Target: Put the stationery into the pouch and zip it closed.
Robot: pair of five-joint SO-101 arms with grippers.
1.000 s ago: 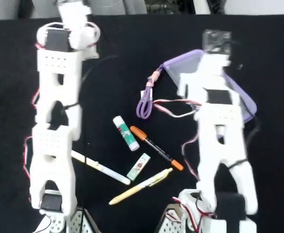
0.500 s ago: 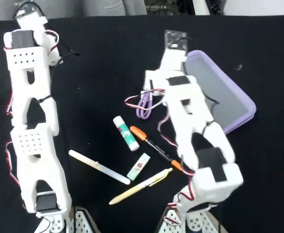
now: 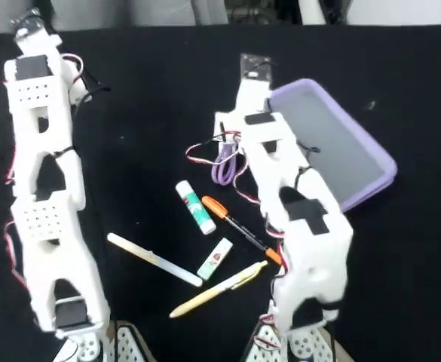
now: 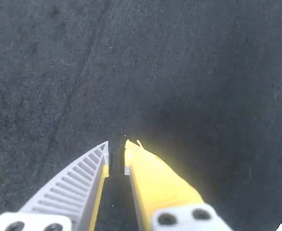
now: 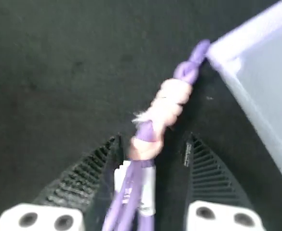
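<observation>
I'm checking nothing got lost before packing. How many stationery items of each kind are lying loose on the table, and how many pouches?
pens: 3 (orange pen, yellow pen, white pen)
glue stick: 1
eraser, or so it looks: 1
pouch: 1
Total: 6

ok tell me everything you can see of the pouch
The pouch is a flat rectangle with a lilac border and a greyish, see-through-looking panel, probably soft plastic. It lies flat and skewed on the black table, toward its far right. A purple cord with a pinkish wrap is tied at one corner, and the open right gripper straddles that cord. Whether the zip is open cannot be told.
</observation>
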